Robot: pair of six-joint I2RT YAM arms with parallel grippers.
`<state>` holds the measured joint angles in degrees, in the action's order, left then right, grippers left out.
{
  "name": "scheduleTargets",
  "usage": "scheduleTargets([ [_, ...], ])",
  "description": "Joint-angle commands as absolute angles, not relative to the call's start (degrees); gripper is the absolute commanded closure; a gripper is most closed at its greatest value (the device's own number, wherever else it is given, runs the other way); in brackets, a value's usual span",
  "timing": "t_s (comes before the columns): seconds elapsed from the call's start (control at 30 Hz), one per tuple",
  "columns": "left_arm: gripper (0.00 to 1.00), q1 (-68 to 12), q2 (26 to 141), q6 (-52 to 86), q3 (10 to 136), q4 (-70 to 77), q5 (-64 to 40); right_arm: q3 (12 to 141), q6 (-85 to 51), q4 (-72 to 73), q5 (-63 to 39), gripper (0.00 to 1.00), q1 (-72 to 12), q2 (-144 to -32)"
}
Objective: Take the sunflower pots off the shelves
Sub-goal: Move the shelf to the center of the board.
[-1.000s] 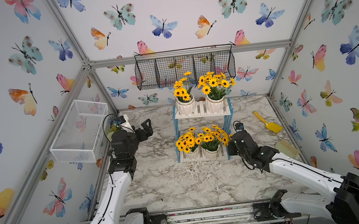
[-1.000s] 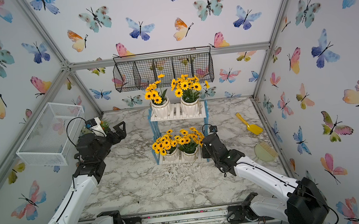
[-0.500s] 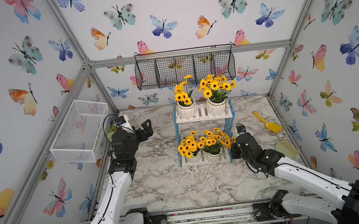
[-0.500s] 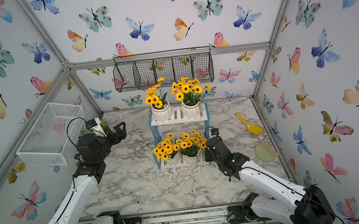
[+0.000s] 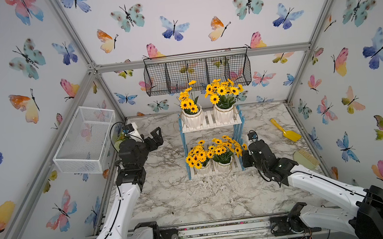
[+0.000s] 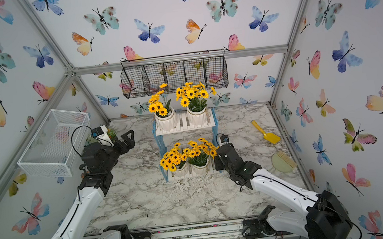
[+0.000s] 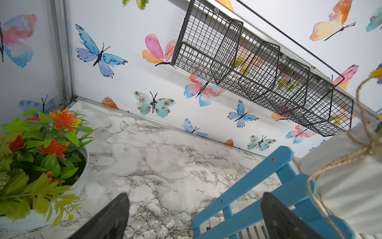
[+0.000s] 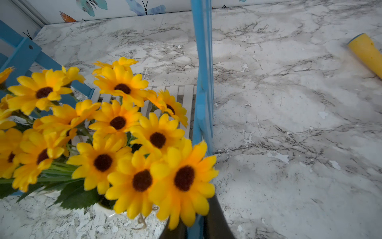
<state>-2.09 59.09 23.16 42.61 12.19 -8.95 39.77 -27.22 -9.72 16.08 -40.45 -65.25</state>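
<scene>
Opening step — all four sunflower pots [image 5: 223, 114] stand on the shelves [image 5: 209, 122], whose blue side the right gripper [image 8: 195, 228] pinches, the left gripper [image 5: 158, 138] spread nearby — next, probably, the left jaws must enclose an upper pot [image 5: 192, 120].

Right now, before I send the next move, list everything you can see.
shelves: one, white boards, blue sides, table centre.
sunflower pots: four, white, yellow blooms, two per tier.
wire basket: one, black, back wall.
mesh basket: one, white, left wall.
scoop: one, yellow, table's right side.
brush: one, pale green, near the scoop.
orange-flower pot: one, white, back-left, by left arm.
left gripper: one, black, open, left of the shelves.
right gripper: one, black, shut on the shelves' blue side.
</scene>
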Motion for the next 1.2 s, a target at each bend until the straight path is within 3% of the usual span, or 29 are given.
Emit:
scheduleTargets([
  [0.0,0.02,-1.91,58.18,22.48,42.54,13.07,-8.35,39.55,-29.56,-12.08,10.76,0.96,-41.40,-66.99],
  [0.43,0.02,-1.92,58.36,22.35,42.63,13.62,-8.35,36.54,-44.13,-12.73,21.33,0.96,-41.40,-63.23],
  [0.87,0.02,-1.86,58.35,22.42,42.28,14.15,-8.53,34.05,-48.22,-9.55,24.72,0.95,-41.41,-64.78],
  [1.07,0.02,-1.93,58.36,22.34,42.35,13.99,-8.53,34.62,-44.47,-8.57,22.08,0.53,-41.40,-64.07],
  [1.17,0.02,-1.92,58.36,22.24,42.60,13.75,-8.34,35.45,-42.00,-8.95,20.72,0.39,-41.40,-62.97],
])
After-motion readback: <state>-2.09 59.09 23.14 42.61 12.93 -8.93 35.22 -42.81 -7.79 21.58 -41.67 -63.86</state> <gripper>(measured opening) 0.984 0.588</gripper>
